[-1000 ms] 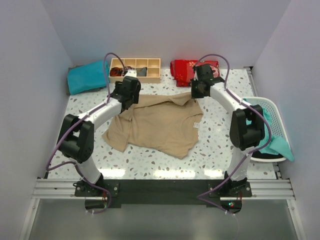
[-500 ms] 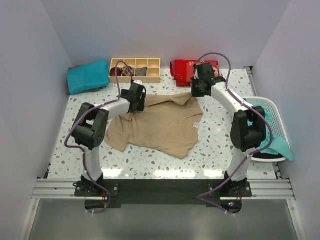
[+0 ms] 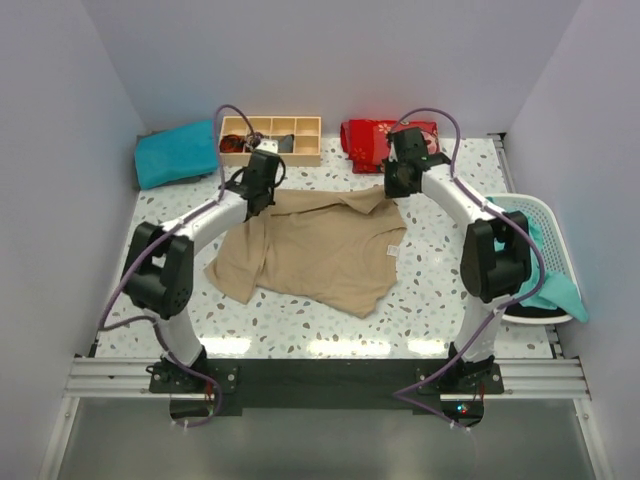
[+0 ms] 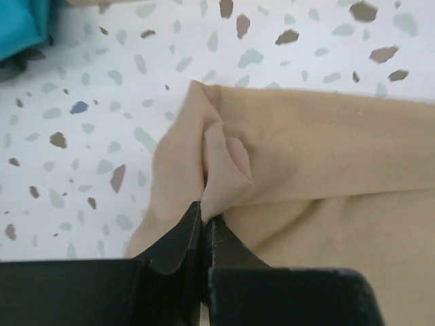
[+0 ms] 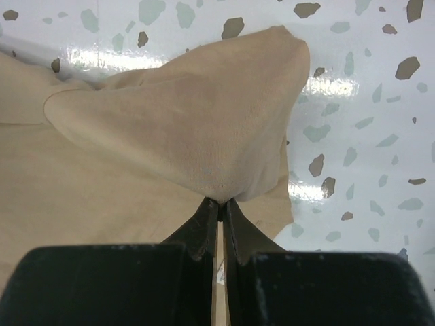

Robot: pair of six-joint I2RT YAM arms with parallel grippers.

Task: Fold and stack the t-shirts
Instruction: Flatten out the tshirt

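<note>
A tan-beige t-shirt (image 3: 320, 250) lies spread and rumpled in the middle of the speckled table. My left gripper (image 3: 262, 200) is shut on a pinch of its far left edge (image 4: 221, 176). At the far right corner of the same shirt my right gripper (image 3: 392, 190) is shut on a raised fold (image 5: 204, 129). A teal t-shirt (image 3: 175, 153) lies folded at the back left. Another teal t-shirt (image 3: 545, 270) hangs out of the white basket (image 3: 552, 215) on the right.
A wooden divided box (image 3: 272, 138) with small items stands at the back centre. A red patterned cloth (image 3: 372, 138) lies beside it. The enclosure walls close in the table on three sides.
The left gripper, open a second ago, swung over the shirt's left edge and has closed on a pinch of the cloth. The right gripper has kept its hold and place.
</note>
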